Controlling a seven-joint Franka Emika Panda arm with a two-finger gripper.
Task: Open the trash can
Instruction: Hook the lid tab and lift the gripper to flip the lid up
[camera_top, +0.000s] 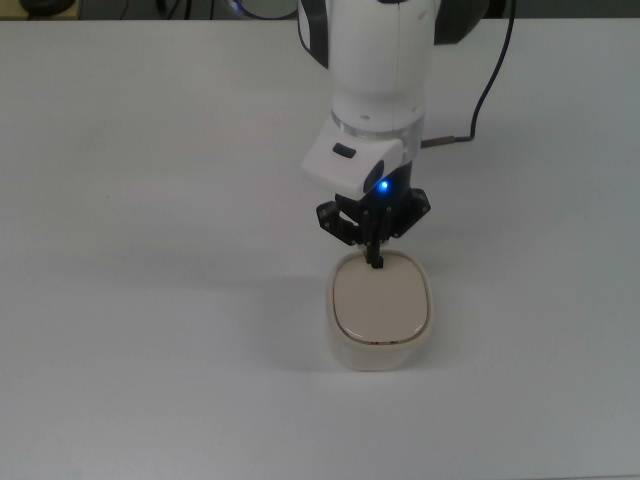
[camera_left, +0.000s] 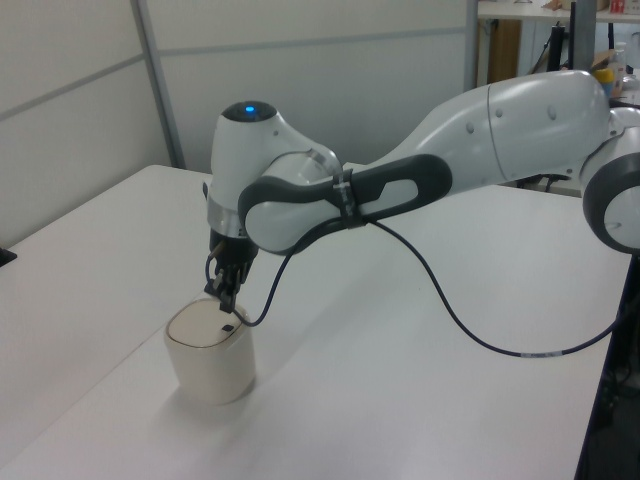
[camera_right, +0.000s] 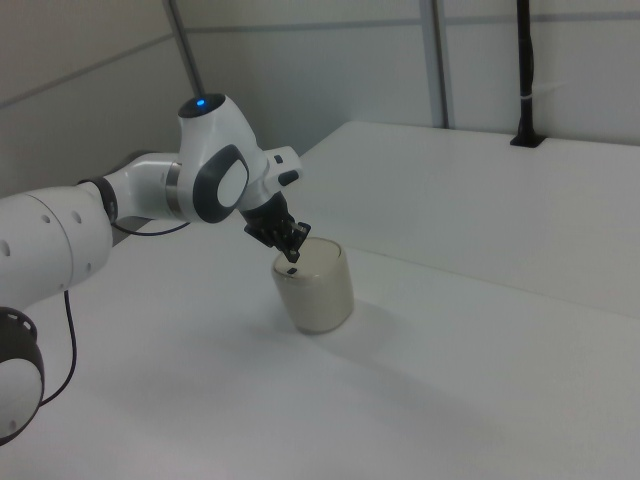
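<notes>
Top view: the gripper (camera_top: 376, 262) is positioned at the rear edge of the bin (camera_top: 380, 312) lid. Fingers are pressed together, holding nothing. The lid is seated flat.

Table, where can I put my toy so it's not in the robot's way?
The white table is bare on either side of the trash can in the top view, and along its bottom edge. Only above the can is it crowded, where the claw and arm hang.

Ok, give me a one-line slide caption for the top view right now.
Panda gripper poised at the back edge of the closed trash can lid, jaws together over the button spot, on a white table.
</notes>
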